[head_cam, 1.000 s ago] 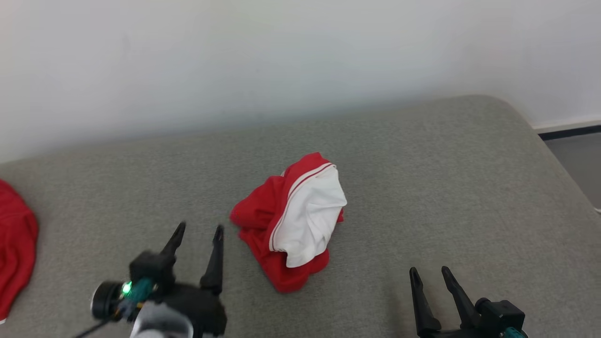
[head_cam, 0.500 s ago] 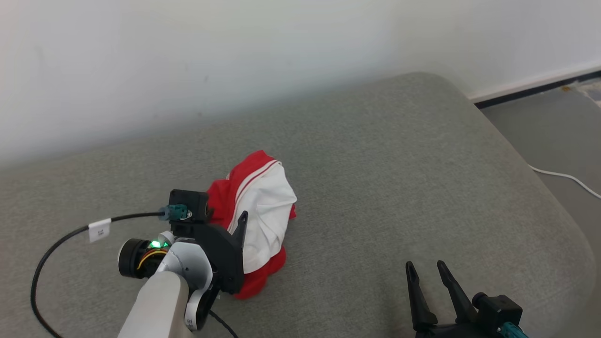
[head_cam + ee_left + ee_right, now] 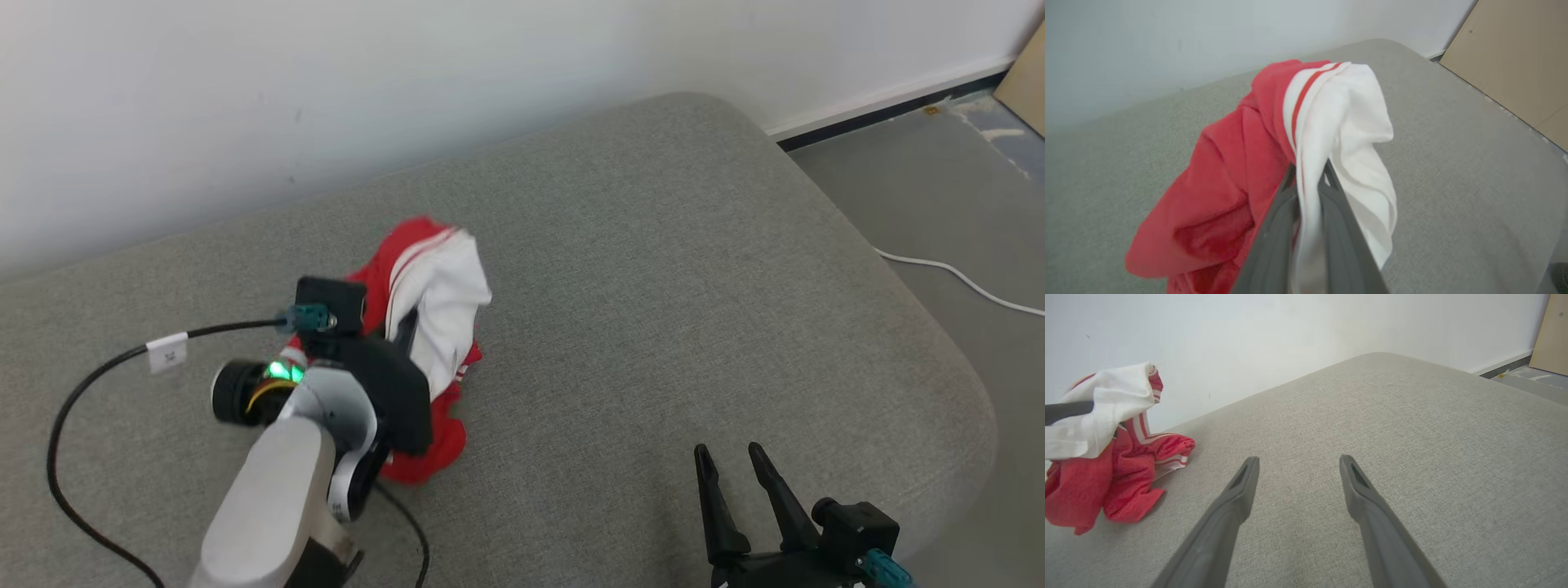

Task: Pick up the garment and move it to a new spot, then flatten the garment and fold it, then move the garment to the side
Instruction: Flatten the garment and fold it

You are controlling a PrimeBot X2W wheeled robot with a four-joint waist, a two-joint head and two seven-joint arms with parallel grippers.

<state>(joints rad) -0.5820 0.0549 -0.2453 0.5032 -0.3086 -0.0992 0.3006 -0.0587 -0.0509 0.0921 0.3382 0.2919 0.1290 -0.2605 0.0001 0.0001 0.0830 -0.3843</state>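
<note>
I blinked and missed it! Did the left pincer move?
Yes. The left pincer went right and forward across the grey cushion to the garment, now pinching its white fold.

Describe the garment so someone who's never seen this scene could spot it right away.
On the wide grey cushioned surface by the white wall, left of its middle, sits a crumpled garment pinched in the left gripper. It is bright red mesh with a white panel edged in red stripes, unlike the plain grey around it.
</note>
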